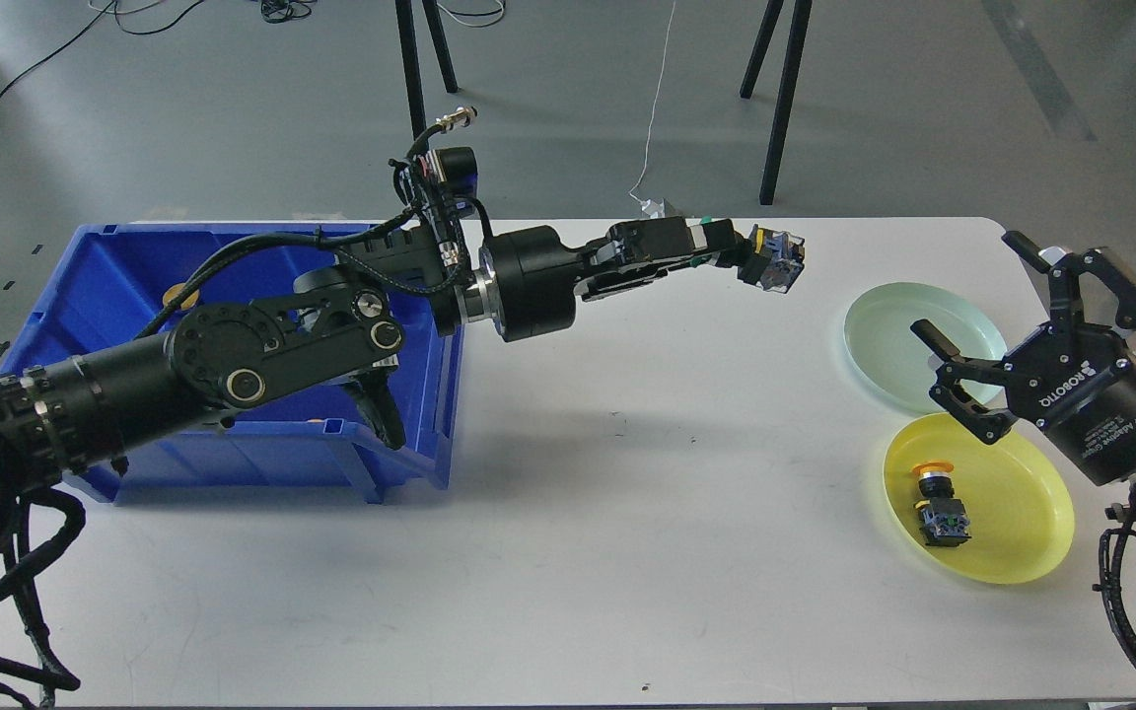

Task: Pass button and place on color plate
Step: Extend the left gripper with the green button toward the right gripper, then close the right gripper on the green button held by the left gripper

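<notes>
Black left hand [747, 254] grips a button [775, 260], stretched over the desk [627, 493] toward the right hand [982, 335] — spread open, seemingly awaiting the pass.

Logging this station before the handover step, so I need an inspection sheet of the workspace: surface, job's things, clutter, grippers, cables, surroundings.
Surface: white table, bare in the middle.
Job's things: held button in the air past the blue bin; green plate bare; yellow plate holds an orange-capped button; something orange in the bin, unclear what.
Clutter: nothing seen.
Grippers: left gripper shut on the held button, stretched toward the right; right gripper open, over the right side of the green plate and the far edge of the yellow plate.
Cables: black bundle along the left arm; loops by the right arm.
Surroundings: grey floor, black stand legs, floor cables, thin white cord.
</notes>
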You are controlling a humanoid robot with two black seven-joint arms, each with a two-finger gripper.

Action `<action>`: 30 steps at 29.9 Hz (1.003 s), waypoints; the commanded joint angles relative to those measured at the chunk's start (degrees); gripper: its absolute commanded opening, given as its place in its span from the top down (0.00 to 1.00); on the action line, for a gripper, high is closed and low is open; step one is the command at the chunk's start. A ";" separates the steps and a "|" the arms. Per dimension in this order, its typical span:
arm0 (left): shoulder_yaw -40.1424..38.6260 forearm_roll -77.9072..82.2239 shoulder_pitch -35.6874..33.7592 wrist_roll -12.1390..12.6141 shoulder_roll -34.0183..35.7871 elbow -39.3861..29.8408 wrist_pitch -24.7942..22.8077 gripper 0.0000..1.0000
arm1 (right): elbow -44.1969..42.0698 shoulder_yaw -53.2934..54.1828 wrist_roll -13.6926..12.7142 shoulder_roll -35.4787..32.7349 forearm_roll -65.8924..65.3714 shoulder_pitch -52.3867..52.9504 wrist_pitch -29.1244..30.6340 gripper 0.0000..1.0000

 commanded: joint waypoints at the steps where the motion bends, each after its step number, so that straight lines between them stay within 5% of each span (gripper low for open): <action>1: -0.18 0.02 0.09 0.00 0.17 -0.14 -0.10 0.92 | 0.11 -1.64 0.00 8.28 -3.87 4.13 -3.06 0.04; 8: -0.18 0.02 0.18 0.00 0.43 -0.23 -0.19 0.92 | -0.77 -5.50 0.00 14.02 -7.21 7.74 -10.09 0.04; 21: -0.27 0.02 0.27 0.00 0.43 -0.23 -0.28 0.92 | -0.95 -8.15 0.00 19.46 -7.21 9.50 -12.99 0.07; 26: -0.36 0.02 0.27 0.00 0.26 -0.23 -0.28 0.92 | -0.86 -8.06 0.00 20.17 -7.21 9.76 -13.52 0.32; 30: -0.36 -0.07 0.27 0.00 0.43 -0.23 -0.28 0.92 | -0.77 -8.15 0.00 20.17 -7.30 9.59 -13.87 0.67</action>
